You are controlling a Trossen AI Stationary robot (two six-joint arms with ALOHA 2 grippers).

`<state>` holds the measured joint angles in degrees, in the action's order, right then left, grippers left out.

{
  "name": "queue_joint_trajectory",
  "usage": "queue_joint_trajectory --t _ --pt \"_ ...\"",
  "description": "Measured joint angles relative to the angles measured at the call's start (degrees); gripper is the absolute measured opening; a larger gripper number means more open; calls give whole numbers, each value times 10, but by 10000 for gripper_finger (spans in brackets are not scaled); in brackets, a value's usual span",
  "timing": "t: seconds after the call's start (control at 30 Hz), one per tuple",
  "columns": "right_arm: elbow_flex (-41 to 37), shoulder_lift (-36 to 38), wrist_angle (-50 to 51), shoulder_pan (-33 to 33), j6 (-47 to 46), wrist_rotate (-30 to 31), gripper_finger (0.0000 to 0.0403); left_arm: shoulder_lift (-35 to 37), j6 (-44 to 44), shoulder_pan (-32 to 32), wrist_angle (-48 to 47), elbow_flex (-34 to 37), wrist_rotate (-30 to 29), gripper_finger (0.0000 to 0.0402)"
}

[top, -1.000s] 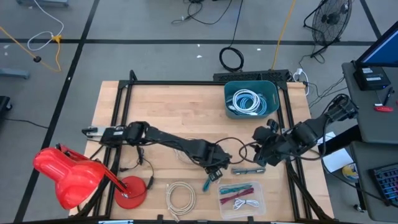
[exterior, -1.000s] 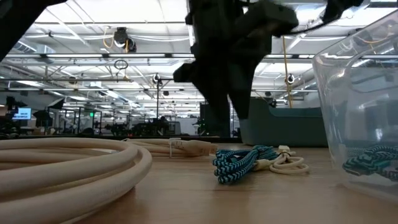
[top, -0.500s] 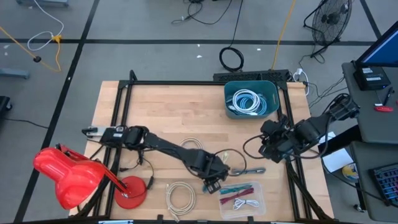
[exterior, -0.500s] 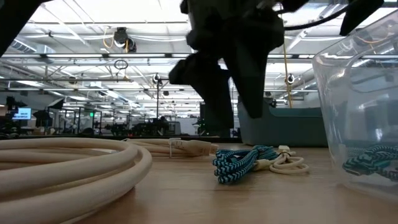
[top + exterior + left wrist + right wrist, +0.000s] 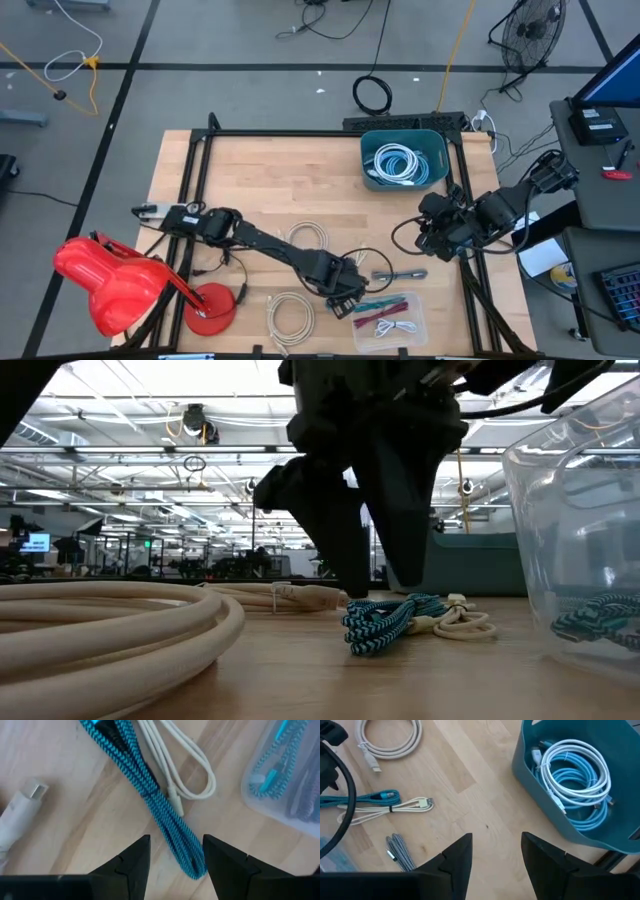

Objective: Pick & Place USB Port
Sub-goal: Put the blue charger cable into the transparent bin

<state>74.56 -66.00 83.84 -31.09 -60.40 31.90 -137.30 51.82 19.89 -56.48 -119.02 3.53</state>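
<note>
- From above, the left arm stretches across the wooden table [image 5: 260, 170] and its left gripper [image 5: 345, 297] sits low near the front edge, just beside a clear plastic tray [image 5: 388, 313] holding teal and dark red cables. A cream cable coil [image 5: 290, 313] lies near the front edge, another pale coil [image 5: 307, 238] lies by the arm's middle, and a teal bin [image 5: 403, 159] with white and light blue cables stands at the back. The right gripper [image 5: 432, 232] waits over the table's right edge.
- At table height, the left gripper [image 5: 372, 600] hangs with its two dark fingers pointing down, spread apart, tips right over a teal braided cable [image 5: 385, 622] bundled with a thin cream cable [image 5: 462, 623]. A thick cream coil [image 5: 110, 628] fills the near side and the clear tray's wall [image 5: 570, 530] rises at the other side.
- Through the left wrist camera, the left gripper [image 5: 175, 856] has its fingers parted with the teal braided cable [image 5: 165, 815] running between them, not clamped. The thin cream cable [image 5: 185, 765] loops beside it, a pale plug [image 5: 22, 805] lies apart, and the clear tray [image 5: 287, 775] holds teal cable.
- Through the right wrist camera, the right gripper [image 5: 497, 860] holds nothing, fingers apart, above bare wood. The teal bin [image 5: 570, 785], the teal braided cable [image 5: 365, 799], the thin cream cable [image 5: 390, 809], a pale coil [image 5: 390, 737] and a grey braided cable end [image 5: 400, 851] show beyond.
</note>
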Motion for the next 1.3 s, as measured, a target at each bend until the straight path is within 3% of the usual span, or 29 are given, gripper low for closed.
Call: queue_joint_trajectory --t 0.4,0.5,0.73,0.8,1.13,1.3 --pt "0 0 -29 0 3 -4 160 -21 9 0 -5 0 0 179" --pt "0 0 -28 0 2 -4 160 -21 7 0 -5 0 3 147" --pt "0 0 -31 0 0 -4 160 -19 -11 0 -2 0 19 22" --pt "0 0 -34 0 0 -4 160 -15 -18 0 -4 -1 22 13" --pt "0 0 -59 0 0 -4 160 66 -11 -19 -16 -2 -73 10" --pt "0 0 -82 0 1 8 160 120 -3 -37 -20 -2 -148 16"
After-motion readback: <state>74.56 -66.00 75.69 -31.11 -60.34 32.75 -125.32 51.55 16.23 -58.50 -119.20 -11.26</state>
